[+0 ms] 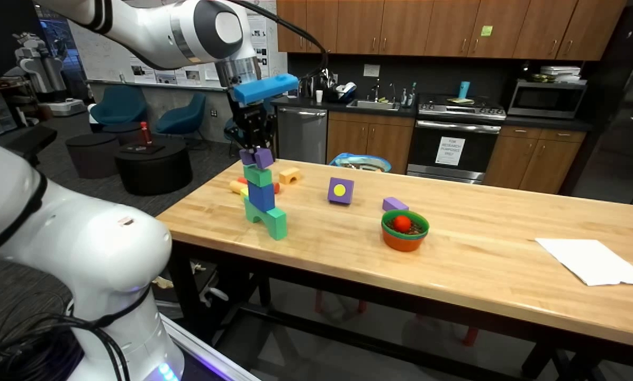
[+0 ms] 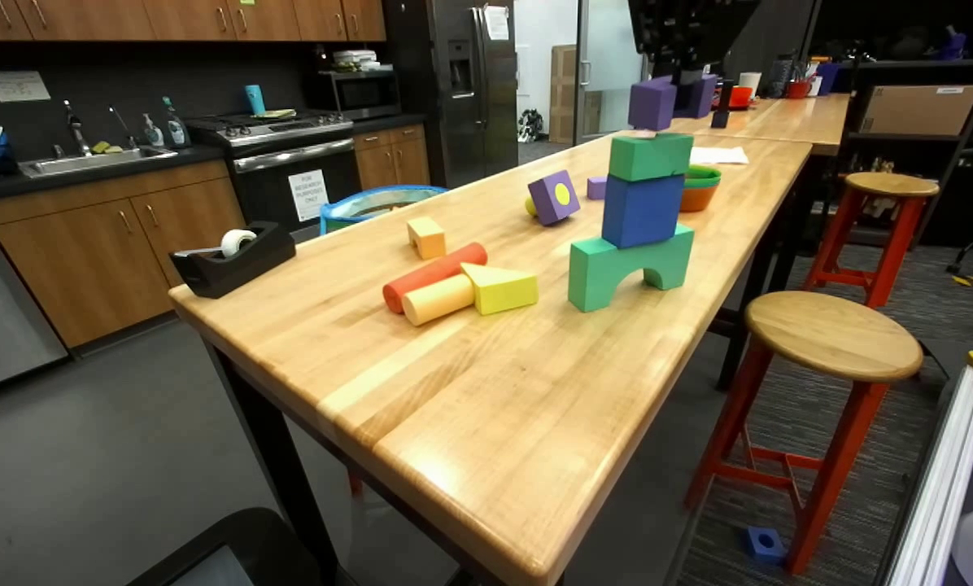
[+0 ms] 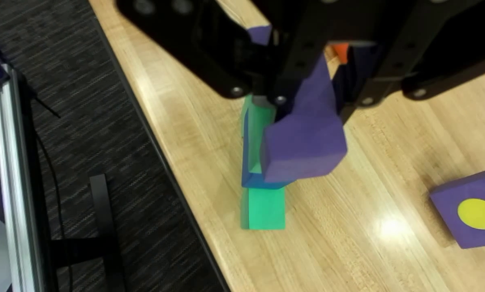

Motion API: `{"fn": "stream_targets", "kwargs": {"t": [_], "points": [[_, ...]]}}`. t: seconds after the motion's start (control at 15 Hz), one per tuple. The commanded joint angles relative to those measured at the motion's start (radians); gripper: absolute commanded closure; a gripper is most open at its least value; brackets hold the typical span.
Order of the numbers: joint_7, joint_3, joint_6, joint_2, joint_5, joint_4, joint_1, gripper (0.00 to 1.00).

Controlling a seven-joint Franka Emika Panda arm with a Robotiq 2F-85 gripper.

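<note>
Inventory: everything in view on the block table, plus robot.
Stacked blocks: 3, green, blue, green, on table
Held block: 1, purple, above stacked blocks
Small block: 1, purple, beside bowls
Bowls: at least 2, green and orange, nested
Ball: 1, red, in bowls
Cube: 1, mostly purple, near small block
Cylinders: 2, red, peach, lying together
Wedge: 1, yellow, beside cylinders
Small arch: 1, orange, near cylinders
Tape dispenser: 1, black, table corner
Sheet: 1, white, past bowls
Gripper: 1, black, on held block
Arm: 1, white, above gripper
</note>
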Motion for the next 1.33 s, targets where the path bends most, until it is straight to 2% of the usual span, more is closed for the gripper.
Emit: {"fn": "stream_targets", "kwargs": {"t": [0.0,1.27], "points": [[-0.006,0.008,-0.026,0.019,0.023,0.028,0.009,0.94],[-0.011,0.004,-0.014,0.044,0.063,0.040,0.016,0.94]]}}
